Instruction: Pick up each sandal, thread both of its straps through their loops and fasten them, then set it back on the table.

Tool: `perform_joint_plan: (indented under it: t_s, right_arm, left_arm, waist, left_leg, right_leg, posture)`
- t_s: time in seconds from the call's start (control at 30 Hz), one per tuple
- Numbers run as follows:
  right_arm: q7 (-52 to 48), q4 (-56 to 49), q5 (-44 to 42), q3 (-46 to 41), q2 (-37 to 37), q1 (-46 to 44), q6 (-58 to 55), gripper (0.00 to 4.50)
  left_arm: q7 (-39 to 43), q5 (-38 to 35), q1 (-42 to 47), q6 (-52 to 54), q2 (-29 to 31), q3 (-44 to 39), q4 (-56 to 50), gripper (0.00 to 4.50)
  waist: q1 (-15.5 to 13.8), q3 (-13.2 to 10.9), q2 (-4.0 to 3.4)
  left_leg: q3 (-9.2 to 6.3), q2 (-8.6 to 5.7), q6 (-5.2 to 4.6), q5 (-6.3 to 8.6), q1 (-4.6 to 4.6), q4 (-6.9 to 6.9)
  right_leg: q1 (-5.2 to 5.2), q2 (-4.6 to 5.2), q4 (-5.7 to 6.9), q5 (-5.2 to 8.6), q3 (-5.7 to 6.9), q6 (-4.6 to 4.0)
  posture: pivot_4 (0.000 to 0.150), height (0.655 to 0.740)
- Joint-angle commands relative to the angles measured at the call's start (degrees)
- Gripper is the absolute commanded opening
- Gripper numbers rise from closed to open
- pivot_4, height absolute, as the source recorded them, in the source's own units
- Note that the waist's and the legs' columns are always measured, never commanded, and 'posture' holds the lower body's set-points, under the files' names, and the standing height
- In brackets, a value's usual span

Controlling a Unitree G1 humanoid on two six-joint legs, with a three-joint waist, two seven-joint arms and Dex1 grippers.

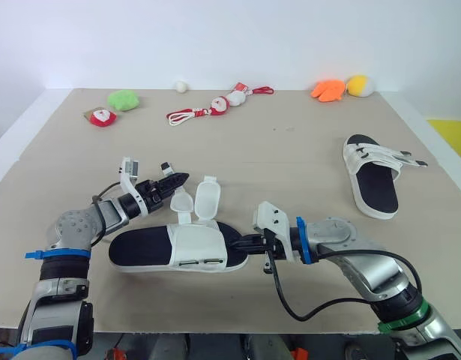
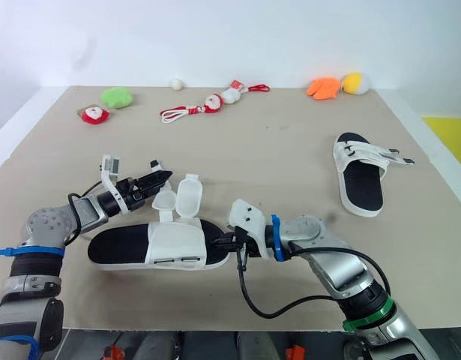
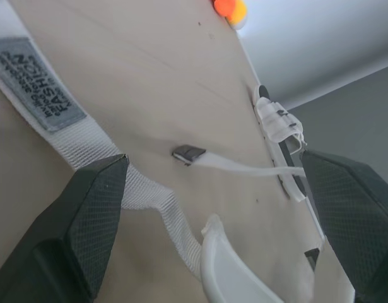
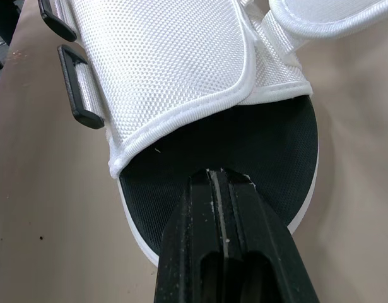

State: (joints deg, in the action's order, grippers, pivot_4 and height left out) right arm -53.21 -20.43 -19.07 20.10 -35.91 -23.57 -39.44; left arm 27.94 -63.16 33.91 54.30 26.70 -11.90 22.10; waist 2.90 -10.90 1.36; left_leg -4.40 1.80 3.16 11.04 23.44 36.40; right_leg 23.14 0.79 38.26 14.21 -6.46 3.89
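Observation:
A white sandal with a black footbed point(image 1: 189, 244) lies on its sole near the table's front. Its two straps point(image 1: 206, 199) stand unthreaded, flipped up toward the far side. My left gripper point(image 1: 174, 180) hovers just left of those straps, open, and a labelled strap point(image 3: 39, 82) runs past one of its fingers point(image 3: 86, 221). My right gripper point(image 1: 241, 241) is shut, its tip resting on the black footbed point(image 4: 244, 145) at the sandal's open end. A second sandal point(image 1: 372, 174) lies at the right, its thin straps loose.
Along the table's back edge lie a green plush point(image 1: 124, 99), a red toy point(image 1: 103, 117), a Santa toy with cords point(image 1: 215, 105), an orange plush point(image 1: 329, 90), a yellow plush point(image 1: 360, 85) and a white ball point(image 1: 181, 86). The table's front edge point(image 1: 215, 326) is close.

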Motion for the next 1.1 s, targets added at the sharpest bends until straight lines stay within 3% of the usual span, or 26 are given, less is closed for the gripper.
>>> perform_joint_plan:
  t_s: [0.03,0.37,0.63,1.1]
  right_arm:
    - [1.3,-0.3,1.1,0.7,0.5,-0.5,-1.4,0.01]
    - [2.5,-1.7,1.2,1.4,0.5,-0.4,-5.4,0.01]
    - [2.9,-1.5,1.4,2.4,1.1,-1.0,-6.6,0.01]
    - [4.2,-2.4,1.1,1.8,1.4,-1.2,-7.5,0.01]
  left_arm:
    - [0.0,0.4,0.9,0.7,-0.1,-3.5,-1.0,4.5]
    - [0.6,-5.5,-7.2,6.5,4.2,-12.7,-14.8,4.5]
    - [-5.2,-5.1,-6.2,17.1,1.5,-10.6,-8.8,4.5]
    - [-3.1,7.6,5.5,4.9,-4.5,-9.9,7.9,4.5]
  waist:
    - [0.0,0.0,0.01]
    - [0.6,0.1,0.21]
    - [1.0,0.3,0.48]
    - [1.3,0.4,0.58]
  left_leg:
    - [0.0,0.01,0.04,-0.02,0.0,0.0]
    - [-0.04,0.04,0.16,-0.12,0.0,-0.1]
    - [-0.06,0.0,0.16,-0.15,-0.07,-0.09]
    - [-0.11,0.0,0.2,-0.19,-0.08,-0.24]
  right_leg:
    - [0.0,-0.01,0.0,-0.03,0.0,0.01]
    - [0.01,-0.01,-0.02,-0.07,0.0,0.02]
    - [-0.06,0.01,-0.05,0.02,0.0,-0.13]
    - [-0.04,-0.02,-0.1,-0.08,0.02,0.04]
  posture:
    - [0.15,0.74]
    - [0.15,0.74]
    - [0.15,0.74]
    - [0.15,0.74]
